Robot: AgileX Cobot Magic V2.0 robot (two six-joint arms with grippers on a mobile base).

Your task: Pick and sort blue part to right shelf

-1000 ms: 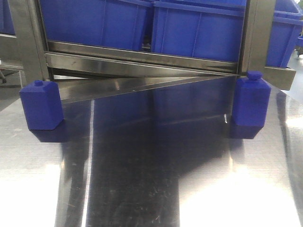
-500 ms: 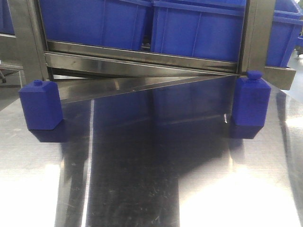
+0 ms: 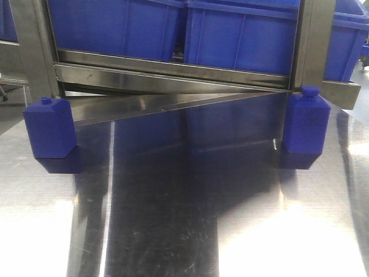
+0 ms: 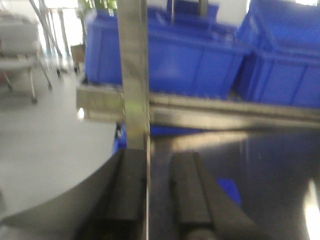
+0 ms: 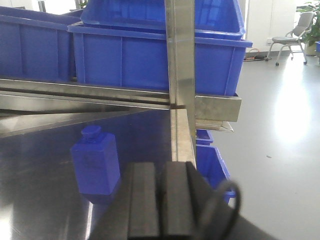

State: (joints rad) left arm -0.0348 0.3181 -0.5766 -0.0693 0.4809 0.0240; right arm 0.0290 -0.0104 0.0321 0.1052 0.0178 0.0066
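Two blue bottle-shaped parts stand on the steel table in the front view, one at the left (image 3: 49,127) and one at the right (image 3: 305,124) by the shelf post. Neither gripper shows in that view. In the right wrist view the right part (image 5: 96,165) stands just left of and beyond my right gripper (image 5: 161,167), which is shut and empty. In the left wrist view my left gripper (image 4: 159,160) has a narrow gap between its pads and holds nothing. A sliver of blue (image 4: 120,142) shows behind the post; I cannot tell what it is.
A steel shelf frame (image 3: 173,72) carries large blue bins (image 3: 242,34) above the table's back edge. Upright posts stand at the left (image 3: 31,52) and right (image 3: 311,43). Another blue bin (image 5: 212,165) sits low, right of the post, beyond the table.
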